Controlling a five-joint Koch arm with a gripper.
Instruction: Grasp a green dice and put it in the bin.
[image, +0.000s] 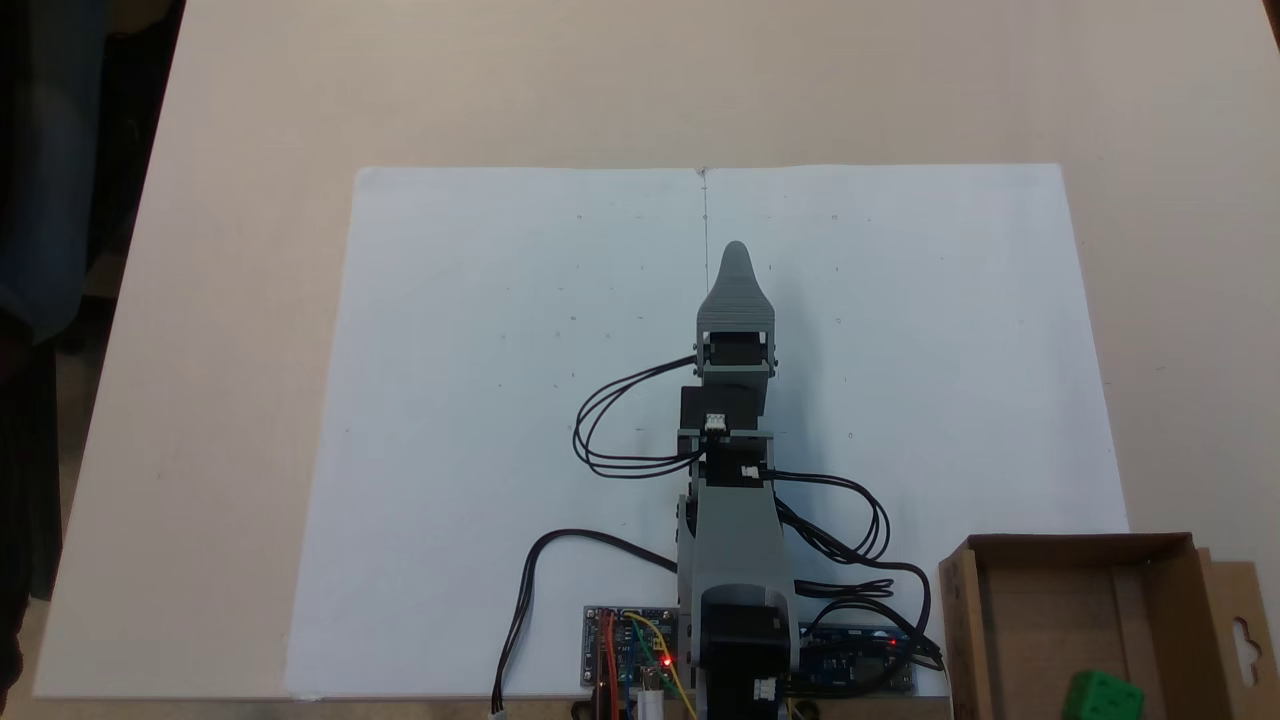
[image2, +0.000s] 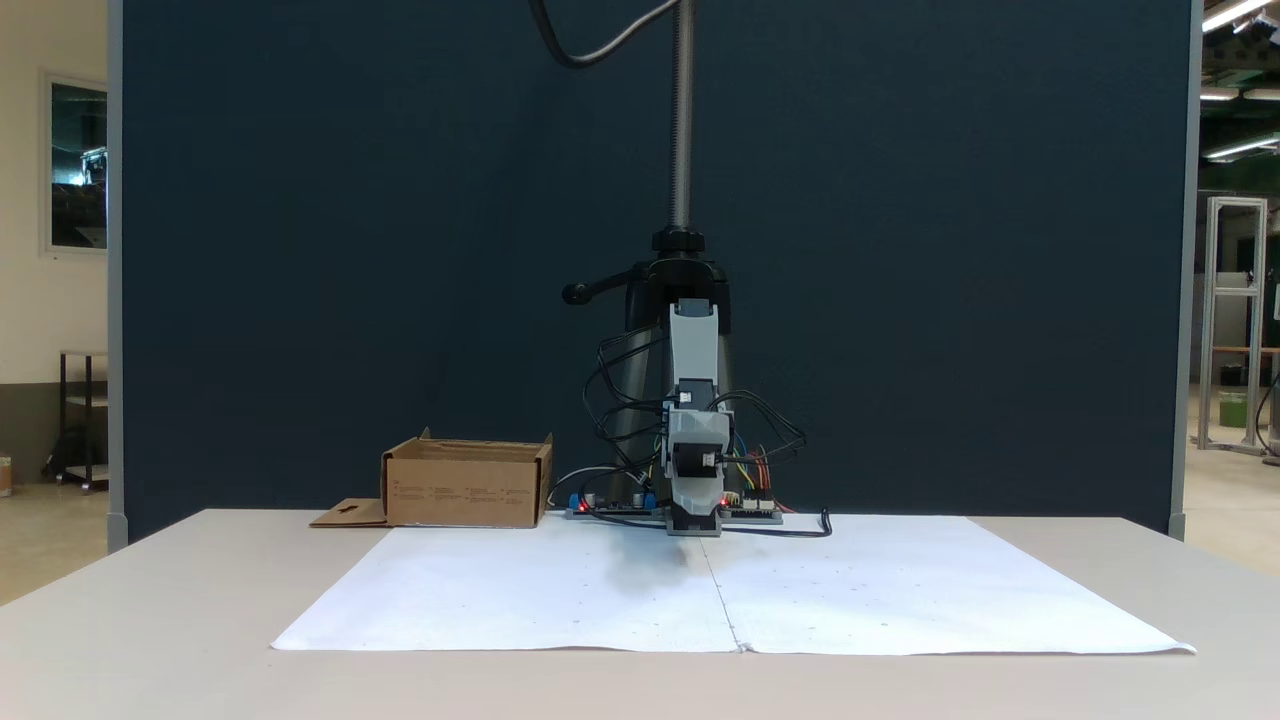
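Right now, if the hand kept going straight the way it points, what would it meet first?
In a fixed view the hand points up the picture along the seam of the white paper. Nothing stands in that line; it would meet bare paper, then the table. Its height is unclear. The green dice lies in the bin, behind it.

Green dice inside the bin, arm over the paper.

The green dice (image: 1102, 696) lies in the bin (image: 1040, 610), just right of the arm's base; the gripper (image: 736, 262) points away over white paper (image: 480, 420).
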